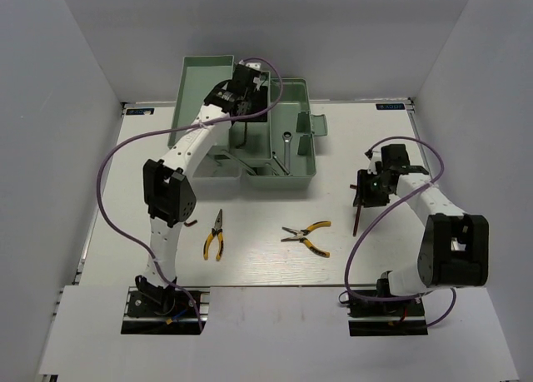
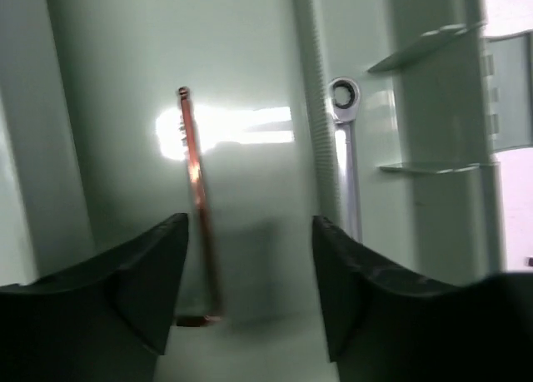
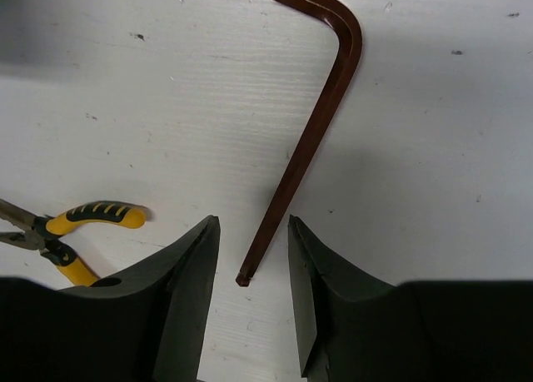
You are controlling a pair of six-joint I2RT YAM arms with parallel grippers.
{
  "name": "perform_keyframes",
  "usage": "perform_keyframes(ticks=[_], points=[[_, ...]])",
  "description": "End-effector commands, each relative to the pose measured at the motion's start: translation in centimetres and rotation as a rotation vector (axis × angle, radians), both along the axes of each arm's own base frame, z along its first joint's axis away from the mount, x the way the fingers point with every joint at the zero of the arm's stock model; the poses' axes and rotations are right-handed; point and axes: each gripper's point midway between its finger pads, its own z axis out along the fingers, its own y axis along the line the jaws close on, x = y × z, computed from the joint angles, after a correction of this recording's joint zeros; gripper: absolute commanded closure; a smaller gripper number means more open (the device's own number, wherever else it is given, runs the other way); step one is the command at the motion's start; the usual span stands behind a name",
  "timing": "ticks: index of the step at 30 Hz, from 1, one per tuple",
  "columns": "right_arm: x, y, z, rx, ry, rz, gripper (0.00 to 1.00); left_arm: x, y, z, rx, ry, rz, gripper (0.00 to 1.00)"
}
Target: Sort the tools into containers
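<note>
**Jaws open on both sides**

My left gripper [image 2: 250,299] hangs inside the pale green toolbox [image 1: 291,181], jaws wide with nothing between them. On the box floor below lies a coppery hex key [image 2: 195,191]. Its long shank runs away from me close by one finger, and its short leg is at the near end. Beyond a ridge in the floor lies the silver wrench [image 2: 350,174], ring end farthest from me.

My right gripper [image 3: 248,265] is low over the white table [image 3: 433,191], jaws narrow. They straddle the straight tip of a dark brown hex key [image 3: 312,141], with a sliver of table showing on either side of it. The key's bend lies at the far end. One yellow-and-black pliers [image 3: 83,217] lies off to the side. A second pliers [image 1: 215,235] lies near my left arm, on the table and apart from the toolbox.
</note>
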Motion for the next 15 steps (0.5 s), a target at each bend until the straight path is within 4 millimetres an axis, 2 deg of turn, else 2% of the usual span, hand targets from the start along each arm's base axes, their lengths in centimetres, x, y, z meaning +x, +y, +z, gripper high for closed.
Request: perform_keyframes(ticks=[1,3,7,8,9,10,11,12,14,15], points=[[-0.1,-0.2,-1.1,-0.023,0.041,0.003,0.55,0.7,0.7,5.7,-0.041,-0.109,-0.016,0.27],[0.0,-0.6,-1.7,-0.053,0.066,-0.011,0.56,0.6,0.4,6.8,-0.061,-0.123,-0.031,0.24],[0.1,-1.0,-3.0,-0.095,0.096,-0.03,0.56,-0.8,-0.4,10.2,-0.114,-0.176,-0.114,0.23],[0.2,-1.0,-3.3,-0.098,0.104,-0.032,0.56,-1.9,-0.3,12.6,-0.145,-0.216,-0.134,0.23],[0.3,-1.1,-3.6,-0.11,0.111,-0.035,0.56,-2.7,-0.8,12.6,-0.164,-0.212,-0.177,0.23],[0.4,-1.0,-3.7,-0.118,0.114,-0.036,0.58,-3.8,-1.2,13.5,-0.167,-0.227,-0.211,0.23],[0.3,-1.1,-4.3,-0.13,0.133,-0.036,0.58,-5.8,-1.3,14.6,-0.177,-0.247,-0.26,0.26],[0.4,-1.1,-4.4,-0.136,0.139,-0.039,0.58,-7.1,-0.9,14.7,-0.184,-0.238,-0.274,0.28],[0.2,-1.0,-4.8,-0.144,0.153,-0.036,0.63,-9.4,-0.3,15.2,-0.206,-0.251,-0.301,0.49],[0.1,-1.0,-5.3,-0.149,0.169,-0.038,0.65,-10.9,0.5,11.7,-0.18,-0.178,-0.298,0.6]])
